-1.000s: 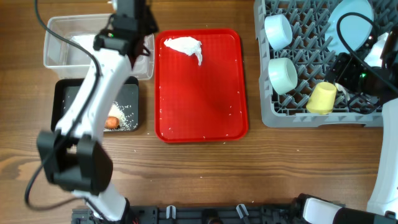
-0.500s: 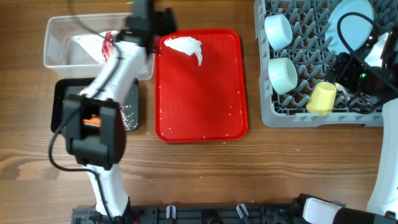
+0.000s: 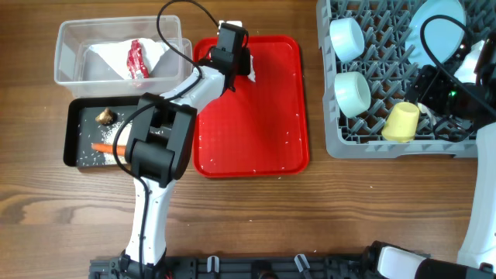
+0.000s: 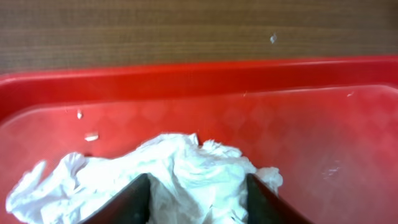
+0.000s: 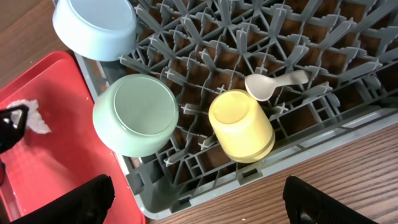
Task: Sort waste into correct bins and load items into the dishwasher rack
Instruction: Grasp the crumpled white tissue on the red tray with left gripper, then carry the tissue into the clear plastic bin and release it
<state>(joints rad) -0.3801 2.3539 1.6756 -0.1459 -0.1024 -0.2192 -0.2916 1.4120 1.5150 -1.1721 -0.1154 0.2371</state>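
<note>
Your left gripper is down over the crumpled napkin at the far end of the red tray, close to the rim. The fingers are spread with the wad sitting between them, not pinched on it, so nothing's actually held.

Your right gripper hangs over the near edge of the dishwasher rack, fingers wide apart and empty. In the rack you've got the pale blue bowl, the green bowl and the yellow cup, with the white spoon just beside the cup. The plate leans in the far corner.

Over on the left, the clear tub holds a second napkin and a red scrap. The black tub right next to it has the brown lump, the carrot piece and scattered rice.
</note>
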